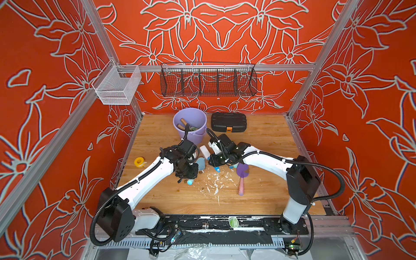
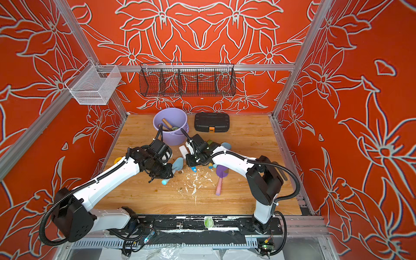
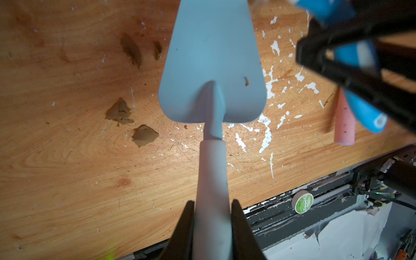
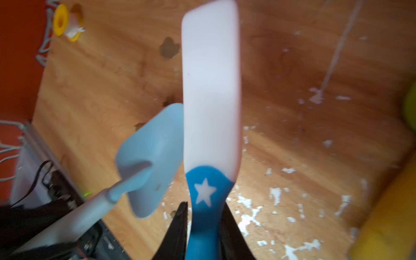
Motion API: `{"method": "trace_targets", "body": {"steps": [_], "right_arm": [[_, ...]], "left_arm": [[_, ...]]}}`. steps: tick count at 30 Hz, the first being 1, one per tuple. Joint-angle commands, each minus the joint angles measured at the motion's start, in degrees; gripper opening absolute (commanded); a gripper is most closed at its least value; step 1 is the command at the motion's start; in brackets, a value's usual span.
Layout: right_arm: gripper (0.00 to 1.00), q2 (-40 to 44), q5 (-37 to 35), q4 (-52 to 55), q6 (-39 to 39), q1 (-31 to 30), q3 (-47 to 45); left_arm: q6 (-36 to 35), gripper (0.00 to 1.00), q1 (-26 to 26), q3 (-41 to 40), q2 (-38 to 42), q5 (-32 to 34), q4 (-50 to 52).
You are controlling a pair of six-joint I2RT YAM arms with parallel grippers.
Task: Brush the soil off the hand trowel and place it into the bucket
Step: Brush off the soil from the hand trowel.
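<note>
Left gripper [image 3: 212,202] clamped on the hand trowel [image 3: 213,56] by its pale handle; the blade runs straight out past the jaws, over the desk [image 3: 67,180]. Right gripper [image 4: 203,208] clamped on a blue-handled white tool [image 4: 211,90], just beside the trowel blade; whether they touch is unclear because the right wrist view is blurred. 1 soil [image 3: 246,81] speck on the blade. In both top views the wrist hides most of the handle. Long axis runs front to back, blade tip toward the bucket [image 1: 198,135].

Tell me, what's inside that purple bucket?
Wooden handles lean inside the bucket, beside something greenish. A black cable and the near wall cover the rest, so the bottom is hidden.
</note>
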State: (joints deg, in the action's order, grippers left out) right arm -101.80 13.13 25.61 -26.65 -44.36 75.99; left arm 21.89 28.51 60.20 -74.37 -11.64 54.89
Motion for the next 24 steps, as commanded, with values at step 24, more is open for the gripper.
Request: {"method": "trace_targets", "body": {"steps": [24], "right_arm": [[0.0,13.02,13.28,-11.45,-7.35,-0.74,-13.41]], "left_arm": [[6.07,0.0,0.14,-3.23,-2.54,-3.02,-8.83]]}}
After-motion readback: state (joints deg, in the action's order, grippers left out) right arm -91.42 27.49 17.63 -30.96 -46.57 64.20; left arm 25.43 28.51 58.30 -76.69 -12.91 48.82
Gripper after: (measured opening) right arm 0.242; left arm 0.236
